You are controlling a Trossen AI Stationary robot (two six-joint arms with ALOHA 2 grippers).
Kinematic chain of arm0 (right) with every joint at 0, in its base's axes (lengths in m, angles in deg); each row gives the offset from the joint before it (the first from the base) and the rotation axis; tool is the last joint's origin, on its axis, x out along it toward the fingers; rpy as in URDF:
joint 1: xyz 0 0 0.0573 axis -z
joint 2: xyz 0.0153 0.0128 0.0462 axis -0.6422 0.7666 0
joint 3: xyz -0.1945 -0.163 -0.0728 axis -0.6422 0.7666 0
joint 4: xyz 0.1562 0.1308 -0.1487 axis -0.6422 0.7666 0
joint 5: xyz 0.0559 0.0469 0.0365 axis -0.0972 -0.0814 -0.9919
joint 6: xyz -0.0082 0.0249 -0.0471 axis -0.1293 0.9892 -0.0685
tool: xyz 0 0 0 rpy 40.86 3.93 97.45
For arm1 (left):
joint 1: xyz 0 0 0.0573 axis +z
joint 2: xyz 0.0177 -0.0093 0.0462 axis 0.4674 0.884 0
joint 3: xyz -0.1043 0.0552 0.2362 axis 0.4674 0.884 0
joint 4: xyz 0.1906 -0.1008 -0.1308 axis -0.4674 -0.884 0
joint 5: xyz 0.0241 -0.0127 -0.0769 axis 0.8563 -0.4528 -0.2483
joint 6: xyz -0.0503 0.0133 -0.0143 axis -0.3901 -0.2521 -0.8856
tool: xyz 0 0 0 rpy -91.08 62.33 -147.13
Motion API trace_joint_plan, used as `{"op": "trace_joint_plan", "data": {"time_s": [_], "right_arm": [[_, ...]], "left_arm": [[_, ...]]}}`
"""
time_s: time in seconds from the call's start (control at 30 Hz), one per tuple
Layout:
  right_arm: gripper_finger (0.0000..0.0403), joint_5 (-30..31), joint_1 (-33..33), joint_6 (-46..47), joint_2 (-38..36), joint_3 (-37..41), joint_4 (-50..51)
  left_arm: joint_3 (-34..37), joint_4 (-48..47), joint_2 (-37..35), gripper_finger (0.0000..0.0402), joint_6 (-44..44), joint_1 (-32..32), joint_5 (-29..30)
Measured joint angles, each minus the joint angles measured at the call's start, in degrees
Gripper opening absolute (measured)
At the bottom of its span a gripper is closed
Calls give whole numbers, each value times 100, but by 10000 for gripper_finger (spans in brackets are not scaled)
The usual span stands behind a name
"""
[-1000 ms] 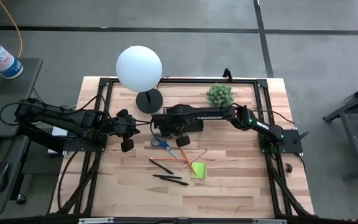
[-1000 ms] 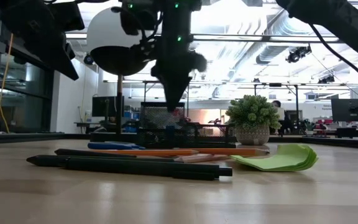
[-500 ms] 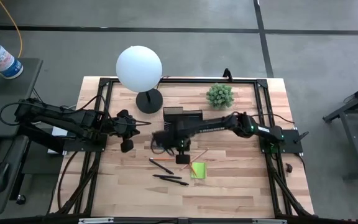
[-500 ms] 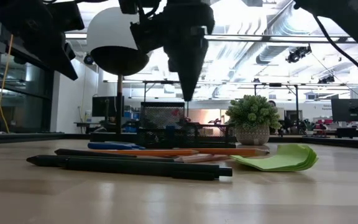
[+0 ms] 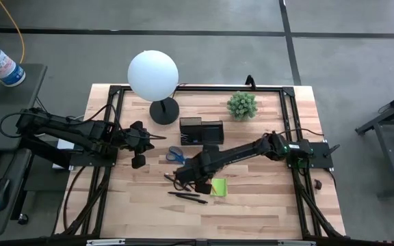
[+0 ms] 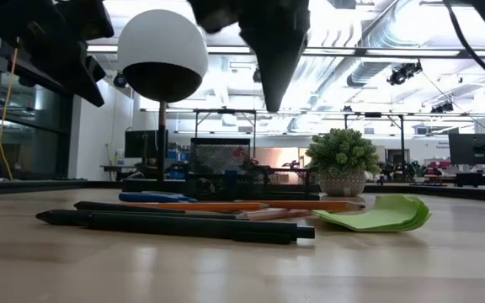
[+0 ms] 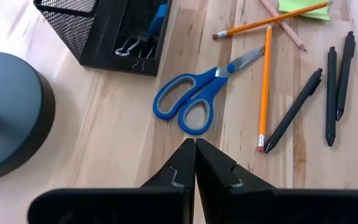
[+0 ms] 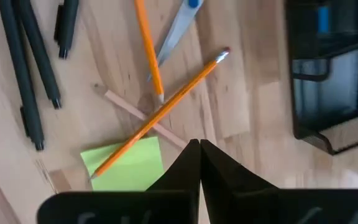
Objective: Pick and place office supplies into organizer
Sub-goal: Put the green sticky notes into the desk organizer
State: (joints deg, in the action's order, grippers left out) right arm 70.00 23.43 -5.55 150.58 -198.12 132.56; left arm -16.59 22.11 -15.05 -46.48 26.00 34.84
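No legible writing on organizer [image 5: 201, 130] or scissors [image 7: 194, 101]

The right arm [image 5: 238, 152] hides the pencils from above; the organizer's [image 8: 328, 74] contents look blurred.

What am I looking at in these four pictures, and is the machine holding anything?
Two robot arms work at a wooden table. One picture looks down from above, one looks level across the tabletop, and two come from cameras on the arms' wrists. On the table lie scissors, pencils, pens, a sticky pad, a mesh organizer, a lamp and a plant. The right end effector hangs shut over the pad and pencils, holding nothing. The left end effector, also shut and empty, waits near the scissors.
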Motion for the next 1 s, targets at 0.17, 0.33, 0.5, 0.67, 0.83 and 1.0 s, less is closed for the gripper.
{"op": "trace_joint_plan", "data": {"time_s": [0.17, 0.33, 0.5, 0.67, 0.83, 1.0], "right_arm": [[2, 266, -223, 782, -12, 0, 4], [1, 1122, -363, 2565, -14, 0, 27], [1, 1359, -422, 2928, -18, 0, 26], [1, 1361, -505, 2867, -36, 101, -4], [2, 692, -588, 3597, -618, 1749, 4], [2, 366, -827, 4831, -2035, 3413, -204]], "left_arm": [[0, 23, 0, 1, 2, -2, 0], [0, 31, 0, 1, -7, -2, 0], [0, 31, 0, 1, 64, 0, 0], [0, 39, 0, 1, 116, -2, 0], [0, 50, 0, 1, 129, 0, 0], [0, 62, 0, 1, 131, -1, -85]]}}
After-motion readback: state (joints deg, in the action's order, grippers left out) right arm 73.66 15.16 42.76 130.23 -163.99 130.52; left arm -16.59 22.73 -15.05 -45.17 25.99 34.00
